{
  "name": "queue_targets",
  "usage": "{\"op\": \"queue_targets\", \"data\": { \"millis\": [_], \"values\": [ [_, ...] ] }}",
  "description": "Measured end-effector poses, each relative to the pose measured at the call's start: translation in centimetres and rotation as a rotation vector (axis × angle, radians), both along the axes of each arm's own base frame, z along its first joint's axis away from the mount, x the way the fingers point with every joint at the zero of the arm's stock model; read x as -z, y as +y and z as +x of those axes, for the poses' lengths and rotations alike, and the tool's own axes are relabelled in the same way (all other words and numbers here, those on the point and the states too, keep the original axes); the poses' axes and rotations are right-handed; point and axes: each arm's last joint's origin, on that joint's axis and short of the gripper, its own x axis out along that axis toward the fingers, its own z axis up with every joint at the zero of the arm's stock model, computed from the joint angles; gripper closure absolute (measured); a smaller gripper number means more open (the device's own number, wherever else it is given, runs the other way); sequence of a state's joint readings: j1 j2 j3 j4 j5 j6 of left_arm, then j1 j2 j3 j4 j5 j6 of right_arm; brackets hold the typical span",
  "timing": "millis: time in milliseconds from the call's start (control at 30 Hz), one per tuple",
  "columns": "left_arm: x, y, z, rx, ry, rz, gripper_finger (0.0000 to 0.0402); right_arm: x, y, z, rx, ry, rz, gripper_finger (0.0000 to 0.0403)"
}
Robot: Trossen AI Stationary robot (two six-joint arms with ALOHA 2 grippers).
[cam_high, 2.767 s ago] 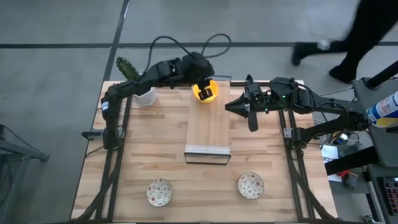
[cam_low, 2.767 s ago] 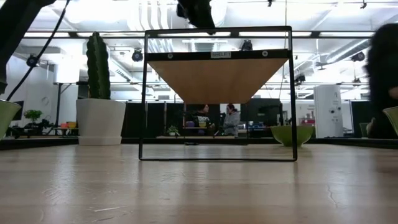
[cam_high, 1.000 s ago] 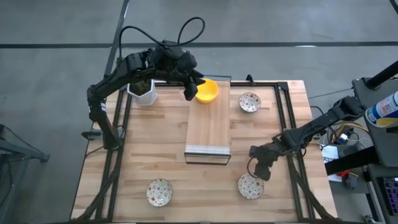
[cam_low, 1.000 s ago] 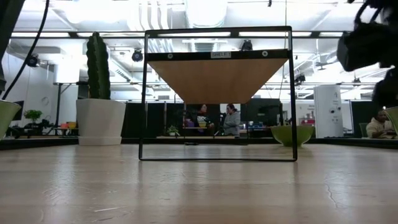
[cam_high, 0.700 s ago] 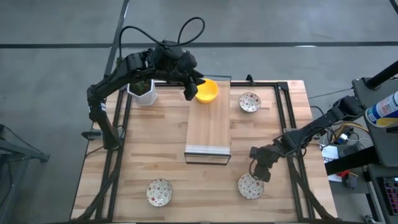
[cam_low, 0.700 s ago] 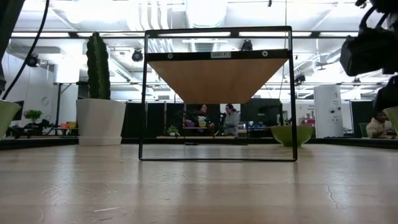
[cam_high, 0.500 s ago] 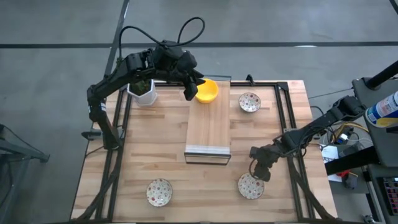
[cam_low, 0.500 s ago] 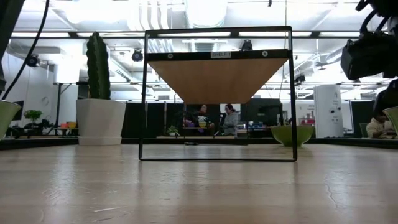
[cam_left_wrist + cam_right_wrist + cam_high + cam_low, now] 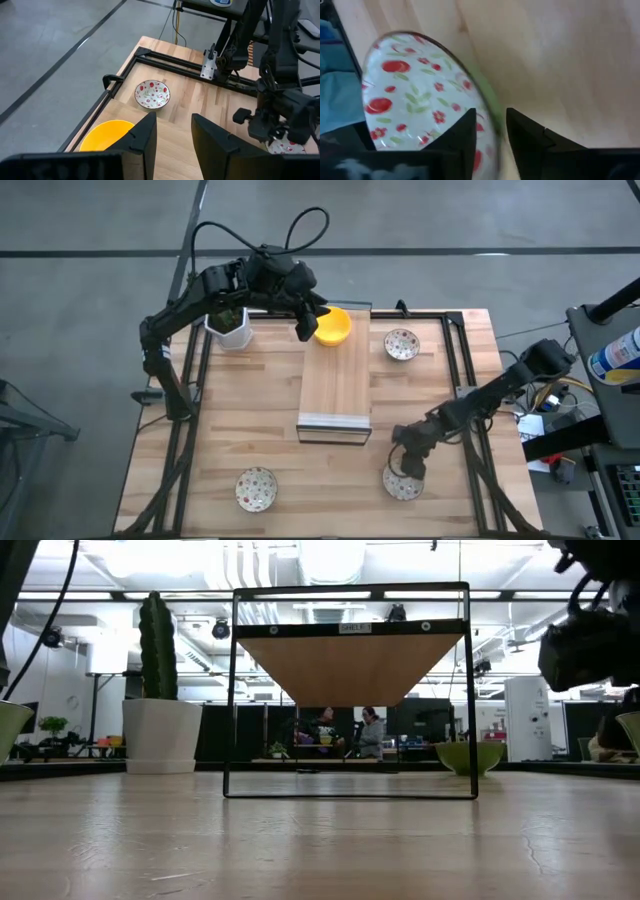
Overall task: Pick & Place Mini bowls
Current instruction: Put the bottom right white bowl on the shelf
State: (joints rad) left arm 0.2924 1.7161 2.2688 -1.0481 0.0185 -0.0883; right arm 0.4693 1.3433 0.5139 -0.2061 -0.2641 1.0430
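A speckled mini bowl (image 9: 405,483) rests on the table near the front right. My right gripper (image 9: 403,467) is open over it, pointing down. In the right wrist view (image 9: 491,114) its two fingers stand on either side of the bowl's rim. My left gripper (image 9: 303,332) is open and empty (image 9: 172,122), beside a yellow mini bowl (image 9: 333,326) that sits on the far end of the wooden shelf top (image 9: 335,385). Another speckled bowl (image 9: 401,344) rests at the far right and one (image 9: 256,488) at the near left. Other bowls are out of view. My right gripper comes at the near-right speckled bowl from above. One finger (image 9: 465,131) is inside the bowl and one (image 9: 522,131) outside, with the rim (image 9: 481,92) between them. The bowl rests on the table. I cannot tell whether the fingers touch the rim.
A white pot with a cactus (image 9: 230,328) stands at the far left by the left arm. The shelf's black frame (image 9: 350,690) stands mid-table. Black rails (image 9: 465,395) run along both sides of the table. Bare wood lies between the shelf and the near-left bowl.
My right gripper has gone toward the table's near edge and a little right, down onto the near-right speckled bowl, and now covers part of it. The bowls have stayed in place.
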Motion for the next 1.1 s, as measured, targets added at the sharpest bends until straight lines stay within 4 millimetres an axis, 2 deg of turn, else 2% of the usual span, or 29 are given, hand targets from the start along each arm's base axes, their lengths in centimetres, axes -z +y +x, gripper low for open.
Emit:
{"op": "queue_targets", "data": {
  "millis": [167, 333, 567, 700, 867, 1100],
  "values": [
    [0.0, 0.0, 0.0, 0.001, 0.001, 0.001, 0.0287, -0.6, 0.8, 1.3, -0.038, -0.02, 0.016, 0.0346],
    [0.0, 0.0, 0.0, 0.003, 0.002, 0.005, 0.0287, -0.8, 1.0, 1.5, -0.051, 0.011, 0.048, 0.0387],
    [0.1, 0.0, 0.0, 0.004, 0.008, 0.002, 0.0287, -3.2, 0.8, 1.5, 0.014, -0.018, 0.131, 0.0392],
    [0.3, -0.1, -0.4, 0.002, 0.046, -0.011, 0.0287, -6.7, 0.4, 1.5, 0.075, -0.04, 0.162, 0.0392],
    [0.4, -0.4, -1.1, 0.002, 0.089, -0.024, 0.0287, -11.0, -1.3, 0.7, 0.125, 0.116, 0.024, 0.0393],
    [0.9, -0.5, -1.5, 0.005, 0.152, -0.039, 0.0287, -18.4, -4.3, 1.7, 0.165, 0.124, -0.113, 0.0392]
  ]
}}
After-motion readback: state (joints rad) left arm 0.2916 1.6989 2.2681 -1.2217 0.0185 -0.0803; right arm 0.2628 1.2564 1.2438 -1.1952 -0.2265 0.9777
